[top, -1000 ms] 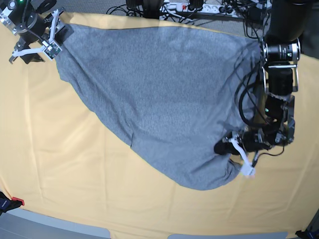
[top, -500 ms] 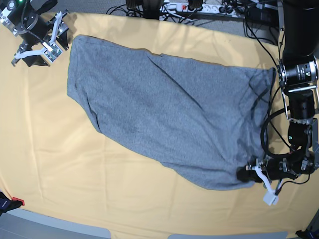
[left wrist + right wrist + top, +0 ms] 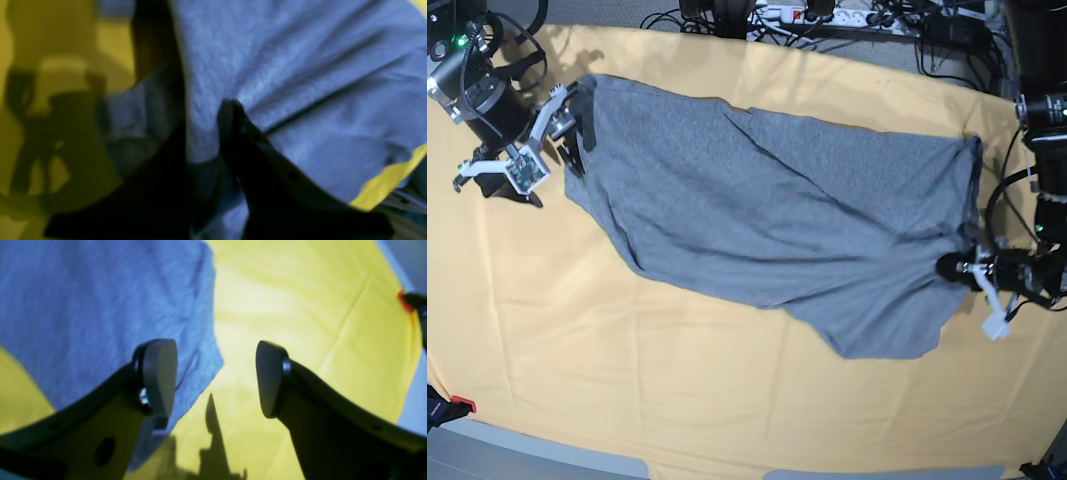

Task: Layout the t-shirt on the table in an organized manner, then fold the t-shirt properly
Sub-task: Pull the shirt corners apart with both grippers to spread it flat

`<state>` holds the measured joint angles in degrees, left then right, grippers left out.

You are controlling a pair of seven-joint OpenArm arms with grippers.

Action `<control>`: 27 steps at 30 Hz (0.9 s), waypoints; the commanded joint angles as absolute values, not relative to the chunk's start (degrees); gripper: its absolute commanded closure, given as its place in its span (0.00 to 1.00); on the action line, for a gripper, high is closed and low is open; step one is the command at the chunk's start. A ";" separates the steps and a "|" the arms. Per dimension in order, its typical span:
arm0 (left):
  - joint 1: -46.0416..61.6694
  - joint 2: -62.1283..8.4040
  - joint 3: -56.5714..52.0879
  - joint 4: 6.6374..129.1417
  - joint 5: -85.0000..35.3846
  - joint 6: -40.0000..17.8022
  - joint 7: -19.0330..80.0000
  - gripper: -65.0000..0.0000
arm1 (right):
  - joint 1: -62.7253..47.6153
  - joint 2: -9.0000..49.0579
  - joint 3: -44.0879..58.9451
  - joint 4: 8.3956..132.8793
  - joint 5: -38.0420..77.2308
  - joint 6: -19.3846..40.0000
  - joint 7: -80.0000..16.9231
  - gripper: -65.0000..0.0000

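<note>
The grey t-shirt (image 3: 767,220) lies plain side up across the yellow table (image 3: 627,380), stretched from the back left to the right, with long diagonal creases. My left gripper (image 3: 959,268) is at the shirt's right edge, shut on a pinch of its fabric; the left wrist view shows the dark fingers (image 3: 233,120) closed on bunched grey cloth (image 3: 300,83). My right gripper (image 3: 575,125) stands open at the shirt's back-left corner. In the right wrist view one finger (image 3: 158,373) is over the shirt corner (image 3: 83,306), the other over bare table (image 3: 300,306), with nothing gripped.
Cables and a power strip (image 3: 807,14) run along the table's back edge. A small red-and-black object (image 3: 455,406) sits at the front-left corner. The front edge of the table (image 3: 707,462) runs along the bottom of the base view.
My left gripper has carried the shirt's edge to the right, then toward the back, dragging the whole shirt to the right. My right gripper, open throughout, has moved right and forward to the shirt's corner.
</note>
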<state>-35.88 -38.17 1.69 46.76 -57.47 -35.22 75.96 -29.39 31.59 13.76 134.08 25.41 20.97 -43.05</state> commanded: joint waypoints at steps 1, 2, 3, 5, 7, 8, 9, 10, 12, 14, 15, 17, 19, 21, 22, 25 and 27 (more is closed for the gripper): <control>-37.89 -40.99 2.81 47.62 -58.15 -35.94 75.24 1.00 | -28.16 31.77 14.22 135.00 26.02 20.91 -41.74 0.40; -37.98 -42.68 4.36 47.62 -58.11 -36.64 74.76 1.00 | -27.24 31.09 14.22 134.96 26.72 21.50 -41.74 0.40; -37.98 -44.47 5.80 47.62 -57.74 -37.26 73.91 1.00 | -26.50 30.39 14.22 133.99 27.68 22.13 -41.76 0.40; -37.95 -47.75 7.92 47.62 -55.94 -38.44 71.92 1.00 | -25.56 28.67 14.22 132.66 29.69 23.73 -41.78 0.40; -37.98 -50.24 8.56 47.62 -54.41 -38.50 70.22 1.00 | -24.53 27.16 14.20 131.41 31.88 25.43 -41.80 0.40; -38.00 -51.24 8.56 47.62 -54.50 -38.59 69.63 1.00 | -24.01 26.48 14.20 130.87 33.32 26.57 -41.85 0.40; -38.02 -52.07 8.56 47.62 -54.50 -38.59 69.36 1.00 | -23.46 25.85 14.20 130.30 34.26 27.24 -41.82 0.40; -38.00 -52.77 8.56 47.62 -54.50 -38.57 69.45 1.00 | -22.81 25.15 14.20 129.69 35.57 28.18 -41.82 0.40; -37.85 -53.80 8.56 47.62 -54.54 -38.30 69.63 1.00 | -21.32 23.51 14.15 128.09 38.28 29.71 -41.78 0.40; -37.78 -54.24 8.56 47.59 -55.57 -38.35 70.94 1.00 | -19.46 21.91 13.28 125.78 39.42 30.52 -41.80 0.40; -37.78 -54.30 8.56 47.59 -56.99 -38.37 71.75 1.00 | -18.41 21.19 12.38 124.27 39.42 30.46 -41.80 0.40; -37.78 -54.24 8.56 47.59 -60.40 -38.37 72.47 1.00 | -15.97 19.94 9.91 120.51 38.98 30.00 -41.82 0.40; -37.80 -53.91 8.56 47.59 -64.03 -38.37 72.42 1.00 | -12.78 19.07 6.76 115.85 38.98 29.78 -41.89 0.40; -37.80 -53.28 8.56 47.59 -67.40 -38.41 72.34 1.00 | -8.99 18.39 3.84 111.04 38.98 29.67 -43.38 0.40; -37.78 -52.86 8.56 47.59 -68.60 -38.39 72.25 1.00 | -7.22 18.09 2.66 108.68 38.94 29.47 -44.14 0.40; -37.78 -51.72 8.56 47.59 -69.76 -38.37 72.27 1.00 | -2.35 17.10 0.21 101.38 38.70 27.70 -45.80 0.40; -37.78 -51.16 8.56 47.59 -69.73 -38.37 72.27 1.00 | 0.69 15.99 -0.01 96.47 38.15 25.89 -46.65 0.40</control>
